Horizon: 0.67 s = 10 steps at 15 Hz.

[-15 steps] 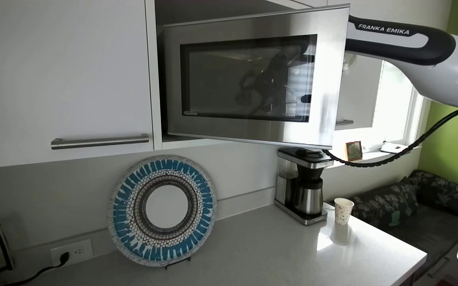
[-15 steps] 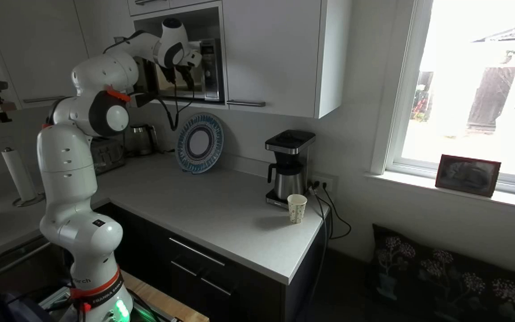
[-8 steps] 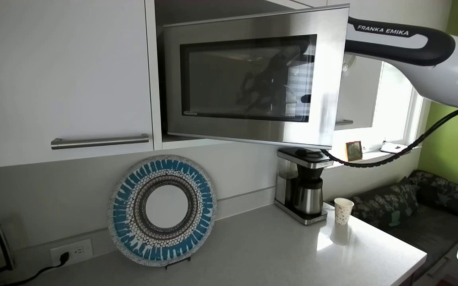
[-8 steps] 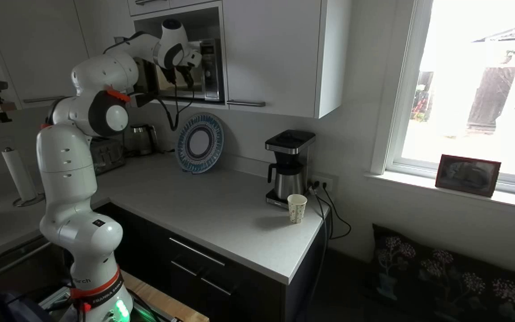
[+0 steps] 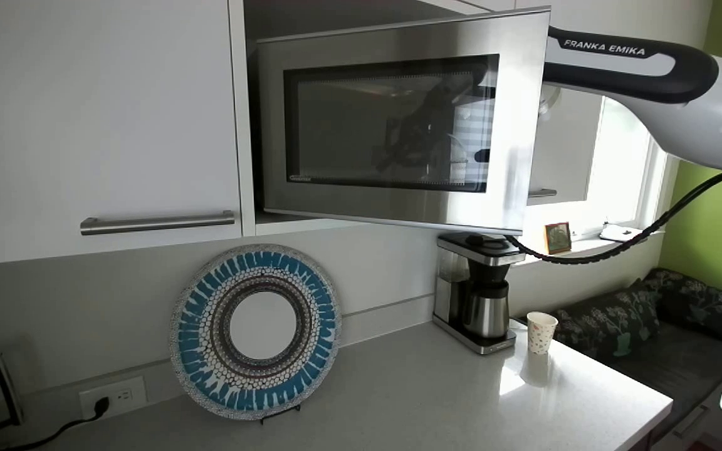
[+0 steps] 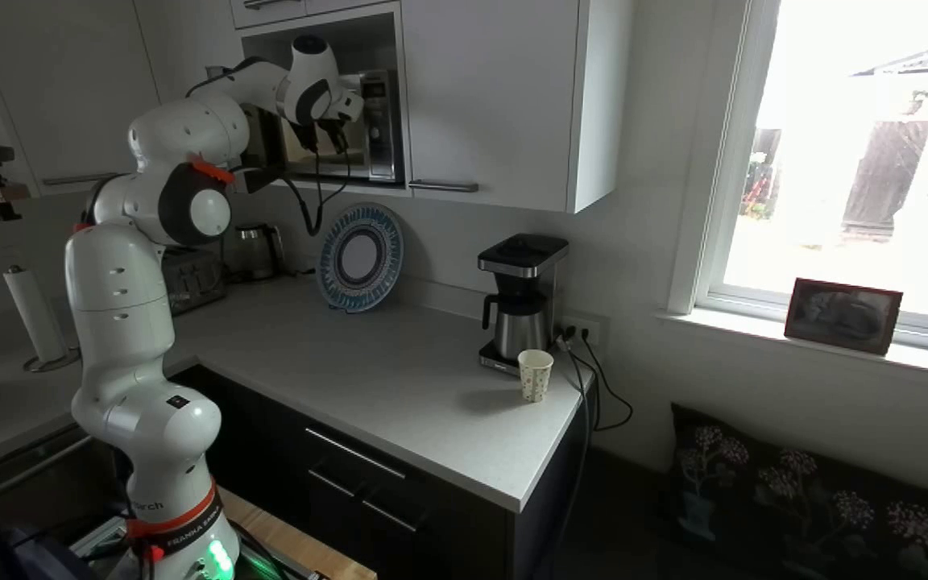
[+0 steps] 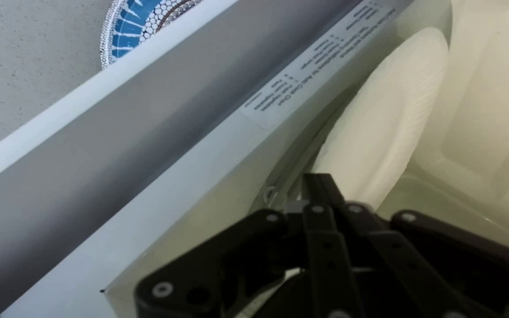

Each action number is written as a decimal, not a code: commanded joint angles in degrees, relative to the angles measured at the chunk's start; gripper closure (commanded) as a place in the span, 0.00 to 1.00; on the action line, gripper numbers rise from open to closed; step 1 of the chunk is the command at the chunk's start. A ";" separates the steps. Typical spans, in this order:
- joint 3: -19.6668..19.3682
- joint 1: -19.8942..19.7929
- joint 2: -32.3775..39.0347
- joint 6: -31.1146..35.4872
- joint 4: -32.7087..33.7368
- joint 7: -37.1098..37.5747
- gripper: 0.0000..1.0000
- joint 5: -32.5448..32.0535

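In the wrist view my gripper (image 7: 323,183) is shut, its dark fingertips pressed together inside the microwave. Just beyond and to the right of the tips lies a white plate or shallow bowl (image 7: 374,128), partly covered by them; whether they touch its rim I cannot tell. Nothing shows between the fingers. A glass turntable edge (image 7: 290,168) is under the white dish. The silver microwave door (image 5: 348,203) stands swung out and hides the gripper in that exterior view. From the opposite side, the microwave (image 6: 381,125) sits in its cabinet niche with the hand in front of it.
A labelled microwave front frame (image 7: 219,145) runs diagonally beside the gripper. Below, on the counter (image 6: 399,379), stand a blue patterned round plate (image 5: 193,338), a coffee maker (image 6: 522,302) and a paper cup (image 6: 535,377). A cable (image 5: 612,254) hangs from the arm.
The gripper's dark finger parts have drawn together, and their reflection in the door glass has narrowed. The arm has hardly moved, and the door stays where it was.
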 commanded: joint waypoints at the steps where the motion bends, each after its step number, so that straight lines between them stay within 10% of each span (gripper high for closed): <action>1: 0.13 -0.65 2.76 0.91 0.83 -4.95 0.74 4.25; 10: -0.34 -2.46 -2.66 -13.37 -1.31 -10.95 0.15 17.47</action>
